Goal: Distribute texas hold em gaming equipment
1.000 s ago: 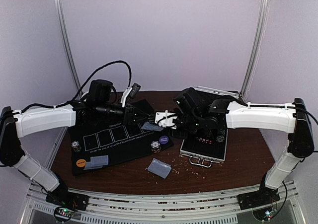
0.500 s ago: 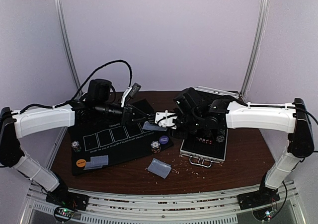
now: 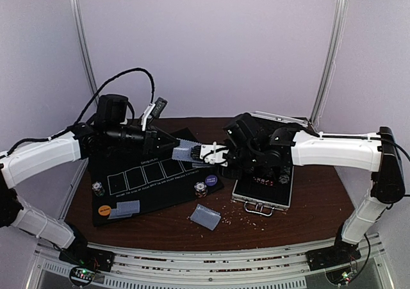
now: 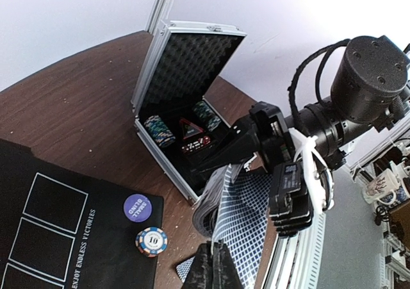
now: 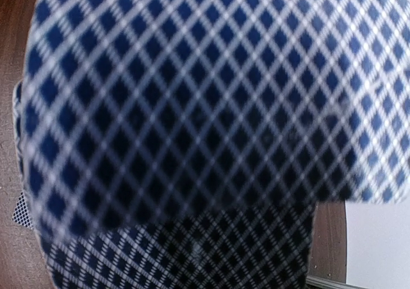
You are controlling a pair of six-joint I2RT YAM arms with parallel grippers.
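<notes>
My left gripper (image 4: 219, 254) is shut on the near edge of one blue-lattice playing card (image 4: 253, 215), held a little above the table. In the top view that gripper (image 3: 172, 149) sits over the far right part of the black mat (image 3: 154, 193), the card (image 3: 183, 152) sticking out toward the right arm. My right gripper (image 3: 208, 154) is shut on the bent deck of cards (image 4: 211, 202) just beyond it. Card backs (image 5: 192, 122) fill the right wrist view and hide the fingers. A striped chip stack (image 4: 152, 241) and a purple disc (image 4: 136, 207) lie on the mat.
The open silver case (image 3: 262, 196) lies right of the mat, with chip rows (image 4: 159, 130) inside. On the mat are another chip stack (image 3: 97, 188), an orange disc (image 3: 104, 208) and face-down cards (image 3: 125, 207). More cards (image 3: 206, 216) lie on the wood in front.
My left gripper closed on a card at the deck, then drew back to the left and up with it. The right arm with the deck stayed still.
</notes>
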